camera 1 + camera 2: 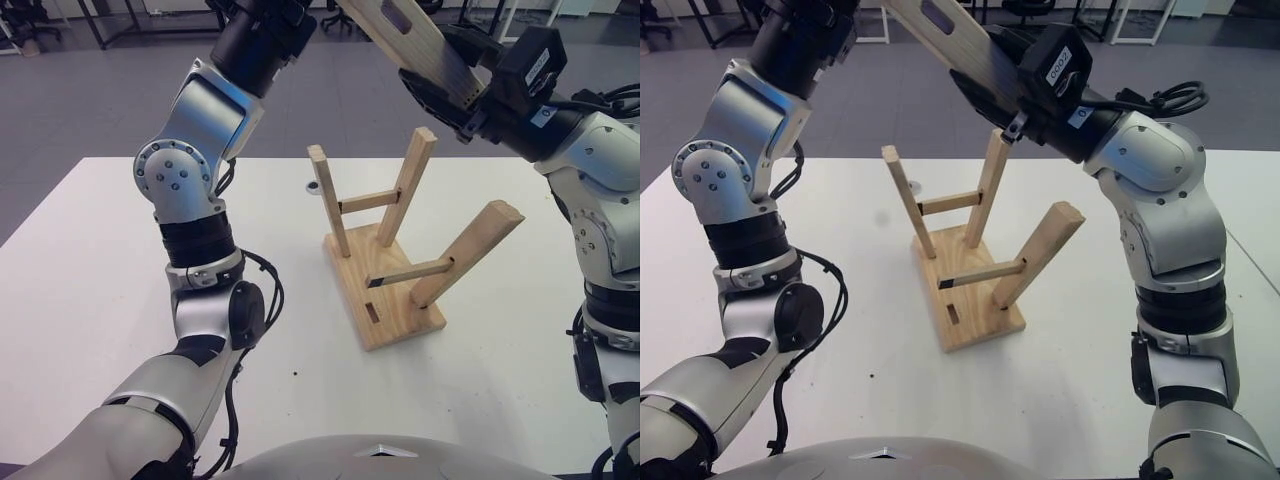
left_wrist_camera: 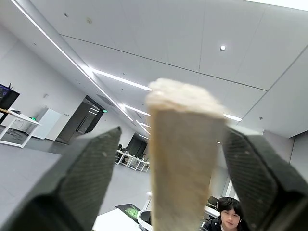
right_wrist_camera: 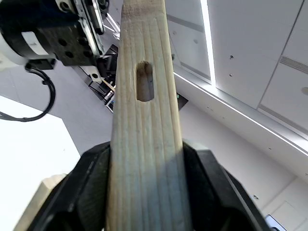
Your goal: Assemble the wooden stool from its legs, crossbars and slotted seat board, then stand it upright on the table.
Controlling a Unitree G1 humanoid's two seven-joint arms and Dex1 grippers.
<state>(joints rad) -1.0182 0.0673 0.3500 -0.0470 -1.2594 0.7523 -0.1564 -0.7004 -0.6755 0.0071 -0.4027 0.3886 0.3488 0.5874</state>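
Observation:
The slotted seat board (image 1: 400, 315) lies flat on the white table (image 1: 100, 260). Three legs (image 1: 328, 200) (image 1: 408, 185) (image 1: 465, 255) stick up from it, two joined by a crossbar, the third holding a crossbar whose far end is free. High above the stool, my right gripper (image 1: 440, 90) is shut on a fourth wooden leg (image 1: 430, 40) with an oval slot (image 3: 144, 82). The leg slants up toward the left. My left gripper (image 2: 171, 134) is open around that leg's upper end (image 2: 185, 159), its fingers (image 2: 89, 173) apart from the wood on both sides.
My left arm (image 1: 190, 180) rises from the table's left side, close to the stool. An unfilled slot (image 1: 372, 312) shows in the board's near corner. Bare table lies to the left and in front of the stool.

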